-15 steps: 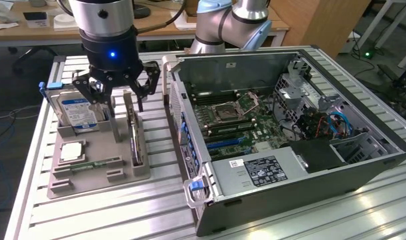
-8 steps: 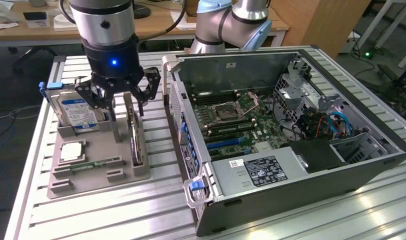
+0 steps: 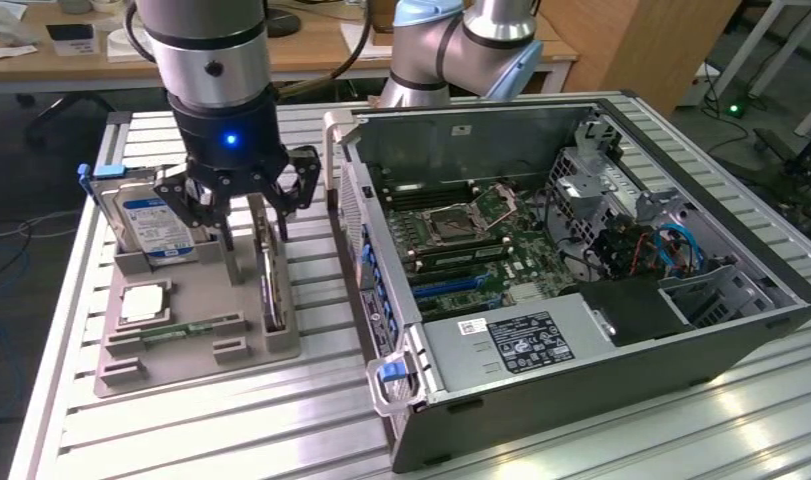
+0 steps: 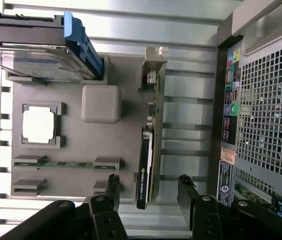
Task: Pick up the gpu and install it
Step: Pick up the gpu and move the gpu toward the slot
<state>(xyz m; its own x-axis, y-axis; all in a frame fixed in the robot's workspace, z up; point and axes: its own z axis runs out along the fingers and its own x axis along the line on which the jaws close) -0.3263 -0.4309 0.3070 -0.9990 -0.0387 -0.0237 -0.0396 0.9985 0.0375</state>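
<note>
Found the gripper (image 3: 249, 222) spread wide and holding nothing, poised over the grey tray (image 3: 192, 285) with one finger to each side of the gpu (image 3: 268, 285). Read across from the exterior view's left: noted a hard drive (image 3: 158, 225) with a blue-white label standing in the tray's far slot, a square processor (image 3: 142, 302) lying flat nearer the camera, and a narrow green memory stick (image 3: 192, 327) just nearer still. Placed the gpu next, upright on its long edge in a slot along the tray's right side, not yet lifted. Made out, further right, the open computer case (image 3: 579, 380) on the slatted table (image 3: 245, 420), its motherboard (image 3: 485, 250) and blue cables exposed, something given by the exterior view alone. Turned to the wrist view for what the exterior view hid: looked straight down on the gpu (image 4: 145, 165), thin and dark with its pale metal bracket at one end, and saw a gap between the card and each finger of the gripper (image 4: 148, 182). Picked out there too a plain square block (image 4: 101, 103) on the tray (image 4: 126, 140) between the hard drive (image 4: 36, 67) and the card, plus the case's perforated rear panel (image 4: 266, 100) with its coloured ports.
</note>
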